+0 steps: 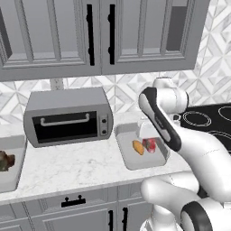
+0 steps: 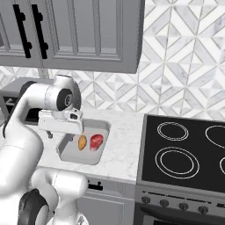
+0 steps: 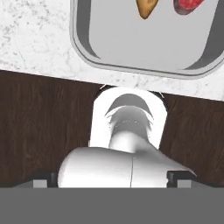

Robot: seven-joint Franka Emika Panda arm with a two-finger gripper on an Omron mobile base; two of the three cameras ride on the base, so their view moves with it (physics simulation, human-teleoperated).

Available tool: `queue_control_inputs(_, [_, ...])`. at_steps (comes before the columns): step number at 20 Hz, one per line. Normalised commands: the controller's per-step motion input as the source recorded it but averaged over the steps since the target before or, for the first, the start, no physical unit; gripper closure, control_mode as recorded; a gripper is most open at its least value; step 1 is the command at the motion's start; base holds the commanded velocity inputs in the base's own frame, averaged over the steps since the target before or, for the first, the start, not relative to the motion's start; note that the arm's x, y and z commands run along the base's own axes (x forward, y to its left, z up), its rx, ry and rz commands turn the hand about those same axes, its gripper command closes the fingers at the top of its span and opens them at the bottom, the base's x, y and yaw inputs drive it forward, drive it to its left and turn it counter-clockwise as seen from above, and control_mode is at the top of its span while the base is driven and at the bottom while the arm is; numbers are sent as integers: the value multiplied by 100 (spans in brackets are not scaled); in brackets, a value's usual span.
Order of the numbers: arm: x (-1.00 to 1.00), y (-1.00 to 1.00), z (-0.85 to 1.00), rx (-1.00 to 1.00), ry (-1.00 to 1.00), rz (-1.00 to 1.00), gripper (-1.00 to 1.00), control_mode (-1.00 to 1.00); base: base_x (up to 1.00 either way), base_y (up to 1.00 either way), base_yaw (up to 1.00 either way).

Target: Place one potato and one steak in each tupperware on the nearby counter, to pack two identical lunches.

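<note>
The marble desk (image 1: 76, 164) carries two grey tupperware trays. The nearer tupperware (image 1: 128, 155) sits toward the desk's right end, just left of the black stovetop (image 2: 184, 149), and reaches close to the desk's front edge. Inside it lie one orange-tan potato (image 1: 138, 147) and one red-pink steak (image 1: 150, 145), side by side and very near each other, the potato on the left; whether they touch is hard to tell at this size. Both rest on the tray floor toward its back half, leaving the front half bare.

The second tupperware (image 1: 11, 173) sits at the desk's left end, partly cut off by the picture edge. A dark brown lumpy steak (image 1: 5, 161) lies in it at the picture's left edge.

Between the two trays, pushed back toward the tiled wall, stands a grey toaster oven (image 1: 67, 118) with its door shut. Grey wall cabinets (image 1: 99, 36) hang above.

The gripper (image 2: 59, 132) hangs above the back left part of the nearer tray, clear of the food. Its fingers (image 3: 42, 177) stand wide apart and hold nothing. In the hand view the tray's rim (image 3: 131, 70) lies along the top, with the potato (image 3: 146, 8) and the steak (image 3: 188, 5) at the upper edge, and the desk's front edge runs just beneath it.
</note>
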Motion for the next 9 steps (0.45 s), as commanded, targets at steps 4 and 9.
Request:
queue_control_inputs(4, [-9,1,56,-10,0,-13,-100,-100,0,0,0])
queue_control_inputs(9, [-6,-12,29,-4,-3,-12,-100,-100,0,0,0])
